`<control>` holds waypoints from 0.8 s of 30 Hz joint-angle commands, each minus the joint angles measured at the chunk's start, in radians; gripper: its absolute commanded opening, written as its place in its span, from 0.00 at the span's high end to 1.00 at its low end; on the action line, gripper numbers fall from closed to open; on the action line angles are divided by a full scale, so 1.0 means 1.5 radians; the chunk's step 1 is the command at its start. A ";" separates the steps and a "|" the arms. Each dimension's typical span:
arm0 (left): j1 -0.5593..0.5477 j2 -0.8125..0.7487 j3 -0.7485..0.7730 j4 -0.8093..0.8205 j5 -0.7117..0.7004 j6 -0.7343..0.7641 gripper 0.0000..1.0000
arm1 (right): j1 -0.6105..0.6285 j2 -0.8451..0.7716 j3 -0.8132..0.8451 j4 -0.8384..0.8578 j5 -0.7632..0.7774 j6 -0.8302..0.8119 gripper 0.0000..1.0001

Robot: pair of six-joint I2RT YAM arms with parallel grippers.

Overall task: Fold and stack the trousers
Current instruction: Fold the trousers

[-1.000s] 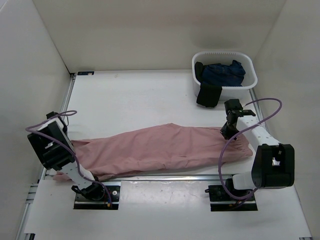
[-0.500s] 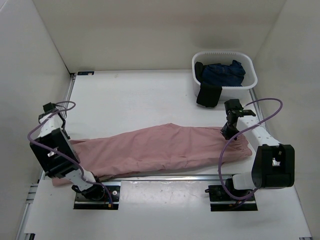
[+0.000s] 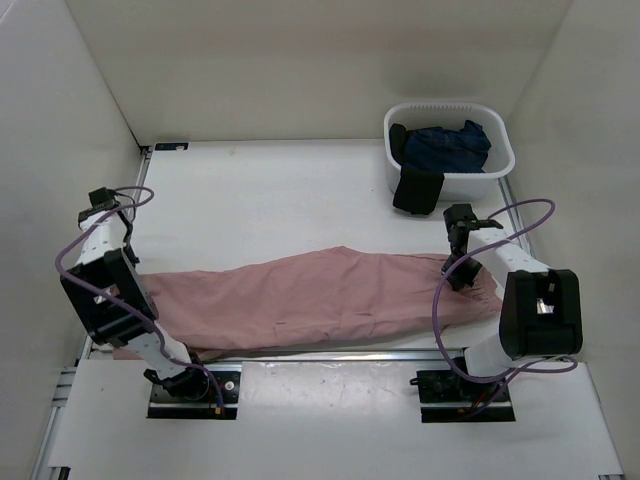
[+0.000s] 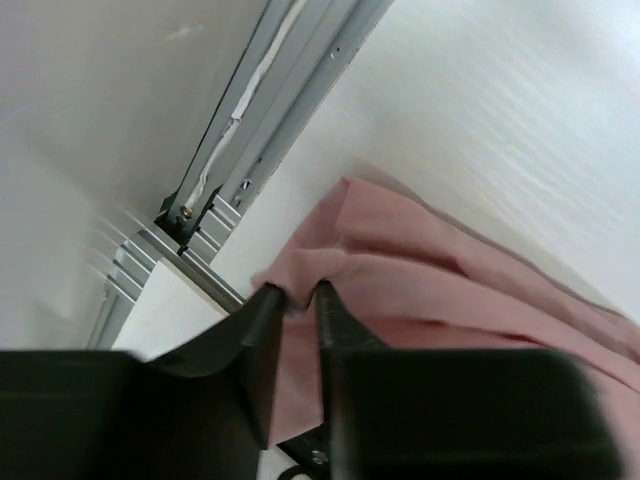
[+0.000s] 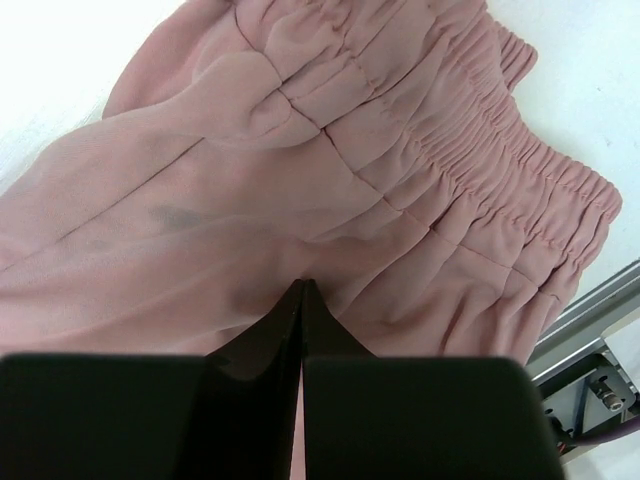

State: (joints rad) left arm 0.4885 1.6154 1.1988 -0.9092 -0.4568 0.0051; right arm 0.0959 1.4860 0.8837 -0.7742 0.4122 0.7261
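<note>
The dusty-pink trousers lie stretched out left to right along the near edge of the table. The gathered waistband is at the right and the leg ends are at the left. My left gripper is at the far left edge, mostly hidden under its own arm. In the left wrist view it is slightly open at a fold of the leg end. My right gripper is at the waist end. Its jaws are closed, with creases in the fabric running to the tip just below the waistband.
A white basket stands at the back right. It holds a dark navy garment, and a black garment hangs over its front rim. Metal rails run along the left edge and the near edge. White walls enclose the table.
My left gripper has moved away toward the far left with the leg end, pulling the trousers straighter. The right arm's elbow has shifted toward the back of the table, and its gripper stays at the waist.
</note>
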 commanded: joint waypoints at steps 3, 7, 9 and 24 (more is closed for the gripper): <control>0.020 0.060 0.026 0.036 -0.064 -0.003 0.54 | 0.003 -0.022 0.018 -0.009 0.026 -0.001 0.89; 0.039 0.074 0.124 0.023 -0.093 -0.003 0.49 | 0.003 -0.096 0.051 -0.031 0.058 -0.015 0.80; 0.027 0.040 0.156 0.003 -0.075 -0.003 0.49 | 0.003 -0.123 0.057 -0.048 0.071 -0.015 0.80; -0.164 -0.117 -0.200 -0.033 0.068 -0.003 0.65 | -0.007 -0.180 -0.049 -0.004 -0.020 0.044 0.95</control>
State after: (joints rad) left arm 0.2317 1.3972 1.0019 -1.0431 -0.2783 0.0017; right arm 0.1047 1.1843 0.8246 -0.8276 0.4042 0.7605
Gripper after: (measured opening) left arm 0.355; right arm 0.064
